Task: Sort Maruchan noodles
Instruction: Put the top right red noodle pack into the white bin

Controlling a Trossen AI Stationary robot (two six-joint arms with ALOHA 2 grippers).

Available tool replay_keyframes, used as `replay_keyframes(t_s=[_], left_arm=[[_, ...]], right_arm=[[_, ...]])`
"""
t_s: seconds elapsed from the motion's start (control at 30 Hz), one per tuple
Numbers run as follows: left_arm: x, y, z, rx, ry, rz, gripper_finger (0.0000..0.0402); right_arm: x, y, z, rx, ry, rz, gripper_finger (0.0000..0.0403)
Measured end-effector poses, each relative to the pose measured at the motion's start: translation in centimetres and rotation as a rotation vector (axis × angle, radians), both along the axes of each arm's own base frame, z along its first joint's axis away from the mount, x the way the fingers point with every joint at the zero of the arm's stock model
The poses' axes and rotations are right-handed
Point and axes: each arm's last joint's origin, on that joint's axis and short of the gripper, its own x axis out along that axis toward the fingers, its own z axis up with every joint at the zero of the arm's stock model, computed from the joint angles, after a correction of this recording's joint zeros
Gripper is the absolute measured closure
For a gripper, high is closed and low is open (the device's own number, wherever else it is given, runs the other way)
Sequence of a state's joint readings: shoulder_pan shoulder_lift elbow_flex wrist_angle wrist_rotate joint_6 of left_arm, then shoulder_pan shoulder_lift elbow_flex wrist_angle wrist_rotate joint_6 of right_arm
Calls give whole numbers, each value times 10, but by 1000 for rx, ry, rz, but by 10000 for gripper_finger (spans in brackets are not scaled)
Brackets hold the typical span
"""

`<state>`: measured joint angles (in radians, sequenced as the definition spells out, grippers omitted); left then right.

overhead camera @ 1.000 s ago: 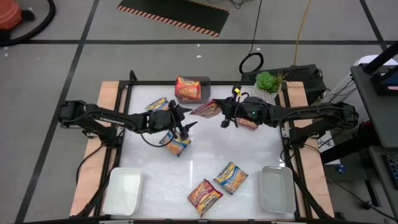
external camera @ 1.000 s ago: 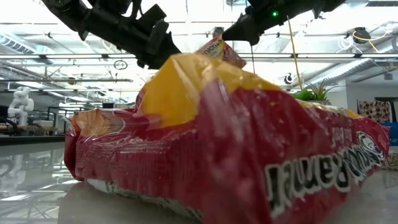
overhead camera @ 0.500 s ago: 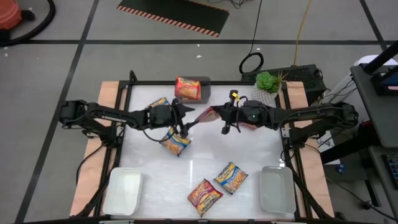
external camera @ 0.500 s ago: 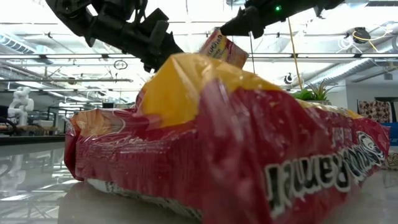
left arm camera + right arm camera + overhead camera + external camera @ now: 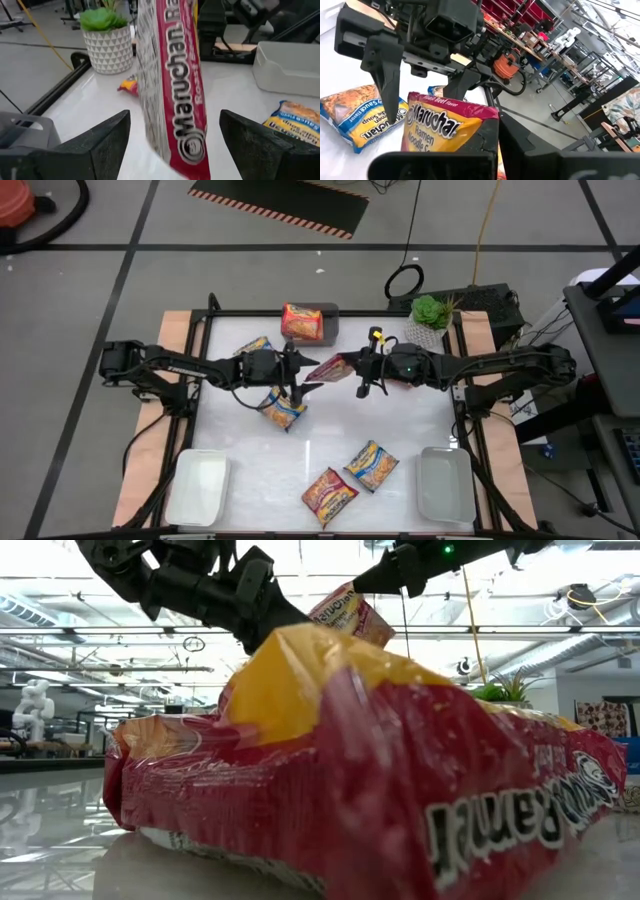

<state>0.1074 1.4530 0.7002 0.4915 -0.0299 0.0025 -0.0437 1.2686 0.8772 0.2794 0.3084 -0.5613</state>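
A maroon Maruchan packet (image 5: 328,367) is in the air over the table's middle, in my shut right gripper (image 5: 350,366). My left gripper (image 5: 300,375) is open; in the left wrist view its fingers stand on either side of that packet (image 5: 172,85) without touching it. Other packets lie flat: a blue-and-yellow one (image 5: 282,410) below the left gripper, another (image 5: 253,347) near the far edge, two (image 5: 371,465) (image 5: 330,492) near the near edge, a red one (image 5: 400,380) under the right arm, and an orange one (image 5: 302,322) in the grey bin. My right gripper pinches the maroon packet by its end toward the table's right (image 5: 470,130), between the two fingers, coming in level from the table's right. The packet is lifted clear, stands nearly on edge and reaches out from the fingers toward the left gripper (image 5: 420,40).
White trays sit at the near left corner (image 5: 198,487) and near right corner (image 5: 445,483). The grey bin (image 5: 330,315) stands at the far edge, a potted plant (image 5: 430,310) at the far right corner. A red packet (image 5: 380,770) fills the low view's foreground.
My left gripper has moved toward the table's right, up to the held packet, so its open fingers now flank it. My right gripper has carried the maroon packet a little toward the near edge, still shut on it.
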Motion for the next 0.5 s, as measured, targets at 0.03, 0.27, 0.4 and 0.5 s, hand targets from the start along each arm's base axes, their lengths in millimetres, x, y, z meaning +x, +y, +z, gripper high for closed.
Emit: replay_keyframes(t_s=[0.03,0.27,0.4,0.5], left_arm=[[0,0,-1,-1,5,0,98],[-1,7,-2,-22,20,30,177],[-3,13,-3,-46,26,55,226],[-3,16,-3,-68,22,71,262]], right_arm=[[0,0,0,0,0,0,403],[0,0,1,-2,-10,0,403],[0,0,1,-1,-7,-1,403],[0,0,1,-1,-7,-2,403]])
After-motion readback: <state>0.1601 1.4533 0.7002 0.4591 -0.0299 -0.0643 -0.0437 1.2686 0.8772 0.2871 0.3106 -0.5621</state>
